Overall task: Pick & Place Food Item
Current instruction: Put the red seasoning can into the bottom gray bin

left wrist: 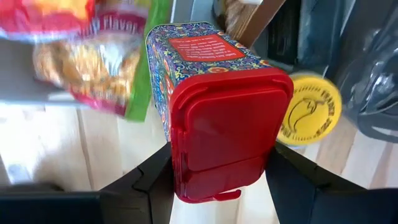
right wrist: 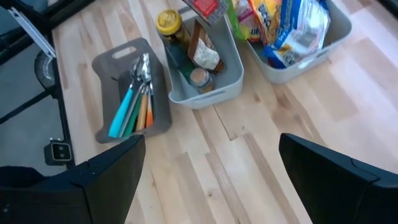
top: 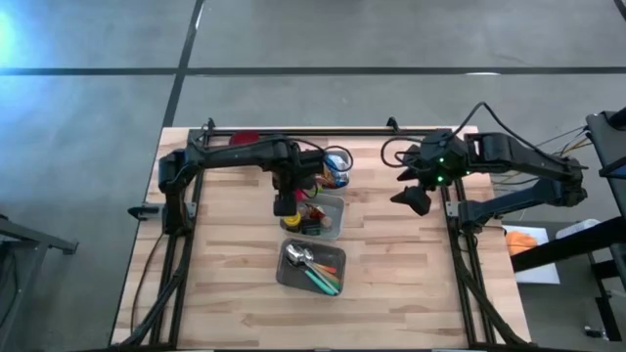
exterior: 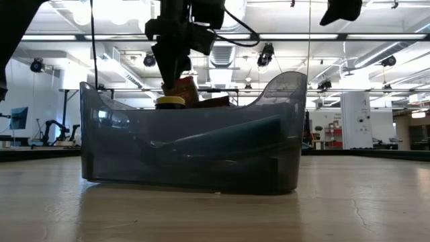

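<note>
Red-lidded tin [left wrist: 217, 118] crowded by snack bag [left wrist: 93, 56] and yellow lid [left wrist: 314, 109].

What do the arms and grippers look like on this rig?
Both arms are dark, near-black, jointed links on black frame rails. The left gripper has two flat, angular black fingers. The right gripper has the same broad, matte black fingers. Black cables loop off the right arm, which shows a small green light near the wrist. No markings visible.

Blurred snack bag [left wrist: 93, 56], label perhaps unreadable.
</note>
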